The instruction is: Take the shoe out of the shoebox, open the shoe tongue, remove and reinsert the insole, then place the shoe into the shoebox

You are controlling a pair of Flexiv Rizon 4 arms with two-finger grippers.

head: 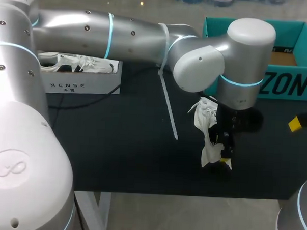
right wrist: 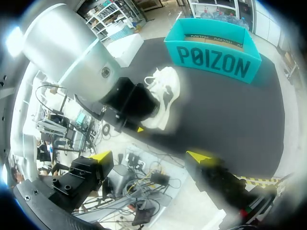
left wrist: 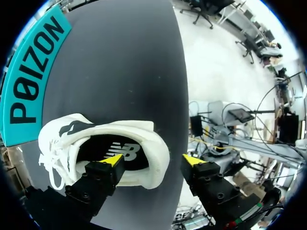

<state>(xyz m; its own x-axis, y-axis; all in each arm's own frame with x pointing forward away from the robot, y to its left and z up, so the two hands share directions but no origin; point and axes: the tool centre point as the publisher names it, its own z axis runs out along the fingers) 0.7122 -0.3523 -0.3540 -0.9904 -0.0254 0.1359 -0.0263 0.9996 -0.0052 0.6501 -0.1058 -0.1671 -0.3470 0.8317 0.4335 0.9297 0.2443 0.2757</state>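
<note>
A white shoe [head: 204,122] with a black insole [left wrist: 125,152] lies on the black table in front of the teal shoebox [head: 290,85], close to the table's front edge. My left gripper [head: 225,155] is down on its heel. In the left wrist view the gripper [left wrist: 152,160] straddles the heel wall of the shoe [left wrist: 144,134]: one fingertip [left wrist: 113,159] is inside the shoe's mouth, the other is outside with a gap to the heel. The shoebox [left wrist: 29,86] lies beyond the toe. My right gripper [right wrist: 149,155] hangs open and empty off the table's right side, facing the shoe [right wrist: 165,93] and shoebox [right wrist: 216,48].
A white box [head: 83,84] holding another white shoe [head: 77,63] stands at the back left. A thin white strap [head: 169,110] hangs from my left arm over the table's middle. Bare black table [head: 116,144] lies left of the shoe.
</note>
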